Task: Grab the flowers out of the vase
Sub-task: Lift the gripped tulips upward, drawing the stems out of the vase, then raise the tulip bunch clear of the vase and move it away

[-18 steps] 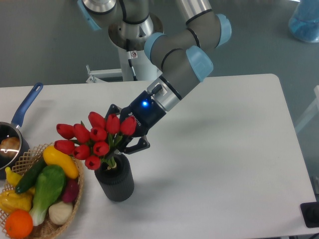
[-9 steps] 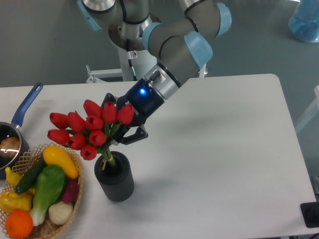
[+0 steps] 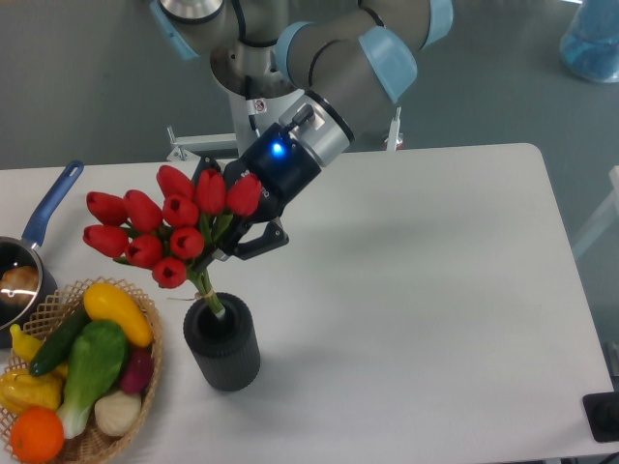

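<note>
The flowers hang tilted above the vase, red heads leaning left, with only the stem ends dipping into its mouth. The claw is clamped on the bunch just under the heads (its fingers partly hidden by blooms). The risk I judge greatest: the slanted stems catch the rim and tip the vase on the bench, toward the wicker basket close beside it, or the bunch slips.
</note>
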{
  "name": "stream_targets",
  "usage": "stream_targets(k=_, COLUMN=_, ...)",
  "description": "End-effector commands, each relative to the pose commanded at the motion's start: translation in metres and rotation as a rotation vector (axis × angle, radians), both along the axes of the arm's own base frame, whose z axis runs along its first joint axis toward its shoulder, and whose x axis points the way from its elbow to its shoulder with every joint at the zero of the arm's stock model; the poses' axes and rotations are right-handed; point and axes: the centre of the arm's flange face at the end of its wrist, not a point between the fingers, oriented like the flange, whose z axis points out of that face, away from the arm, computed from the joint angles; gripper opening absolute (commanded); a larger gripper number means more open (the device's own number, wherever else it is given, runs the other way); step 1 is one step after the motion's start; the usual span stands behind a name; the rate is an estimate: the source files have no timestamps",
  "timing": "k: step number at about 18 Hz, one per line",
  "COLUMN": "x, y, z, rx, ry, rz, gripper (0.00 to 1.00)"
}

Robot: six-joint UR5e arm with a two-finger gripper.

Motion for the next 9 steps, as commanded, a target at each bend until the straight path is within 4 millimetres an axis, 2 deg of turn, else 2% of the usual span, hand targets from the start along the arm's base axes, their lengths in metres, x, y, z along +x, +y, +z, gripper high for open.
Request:
stream_targets(k=5, x=0.010, y=-0.008, z=0.027, rx=0.009, ry=-0.005, rz=0.019, gripper=0.41)
stream_targets(k=9, x=0.011, y=-0.005, z=0.045, rx=0.015, ry=-0.013, rz=0.027, gripper=0.41)
